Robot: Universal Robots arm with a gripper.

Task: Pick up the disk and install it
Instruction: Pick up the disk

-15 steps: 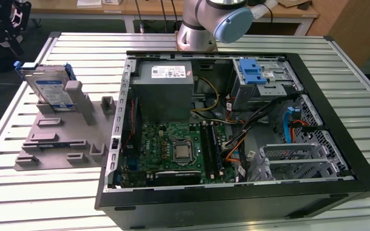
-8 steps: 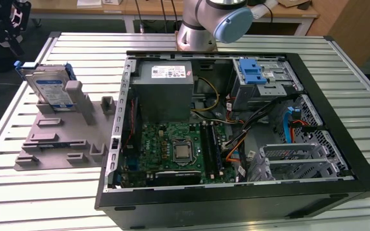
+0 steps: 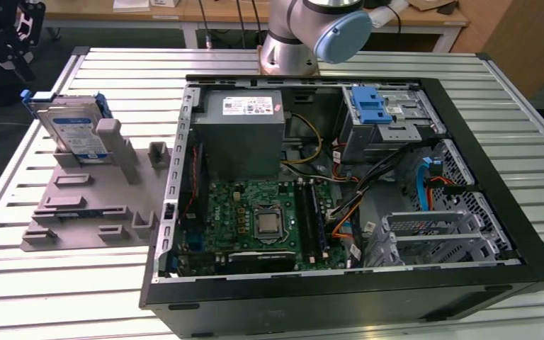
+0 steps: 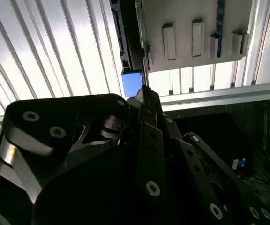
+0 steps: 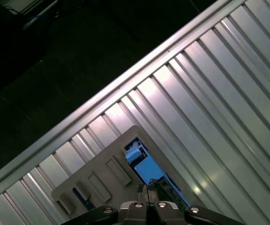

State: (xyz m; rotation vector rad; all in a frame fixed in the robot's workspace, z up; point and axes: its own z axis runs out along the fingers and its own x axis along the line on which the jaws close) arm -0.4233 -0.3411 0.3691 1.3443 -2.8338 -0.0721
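Slatted aluminium tabletop (image 3: 64,283) runs under everything I can see, with an open computer case (image 3: 348,301) on it and a grey slotted holder (image 3: 93,205) right beside the case. My gripper (image 5: 147,192) hangs over that holder, fingertips drawn together with nothing between them. The disk (image 3: 71,131) stands directly below the tips in both wrist views, not touched. My main worry is that closed pair of fingers. If they go down as they are, I judge they would land on the disk's top edge rather than straddle it. That could jam it into its slot or tip it over. The edge is narrow, so a small sideways error could put one pad on the blue plastic bracket (image 5: 135,154) alone, which I expect to flex and let the drive twist. Farther from the hand, loose cables (image 3: 385,184) lie near the drive cage (image 3: 378,108), and a carried drive might snag on them. The disk itself is a flat silver slab with a white-and-blue label. The blue bracket frames it, and it sits upright on its edge in the holder.
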